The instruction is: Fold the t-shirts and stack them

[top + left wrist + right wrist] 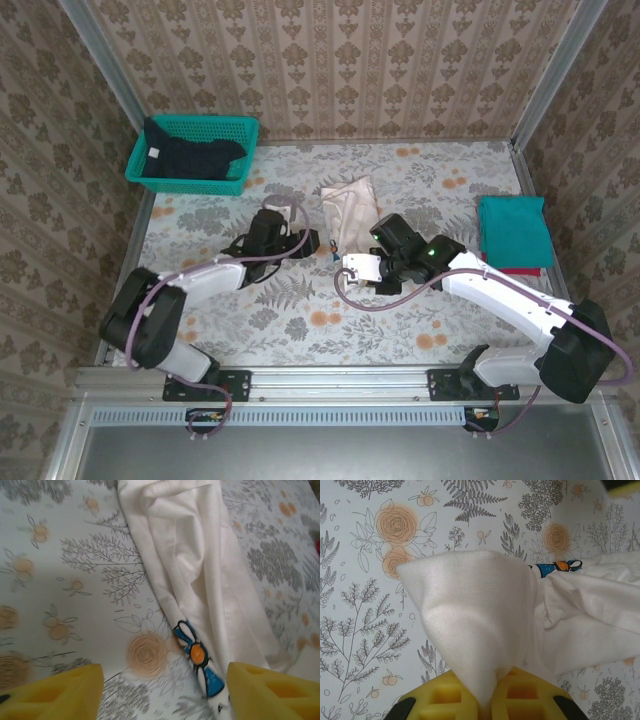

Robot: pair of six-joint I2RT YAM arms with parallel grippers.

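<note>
The cream-white t-shirt (347,203) lies bunched lengthwise in the middle of the table. My right gripper (495,702) is shut on one corner of it (470,610), which is lifted off the tablecloth. My left gripper (165,695) hangs open just left of the shirt. The blue daisy print (196,654) shows between its yellow fingers (65,692), close to the right one. In the top view the left gripper (316,243) and the right gripper (352,270) stand close together. A folded teal t-shirt (512,230) lies at the right. A dark navy t-shirt (190,158) lies in the basket.
The teal mesh basket (245,128) stands at the back left corner. Something red (520,270) shows under the teal shirt's near edge. Patterned walls close in the table on three sides. Bare flowered tablecloth (300,320) lies in front of both grippers.
</note>
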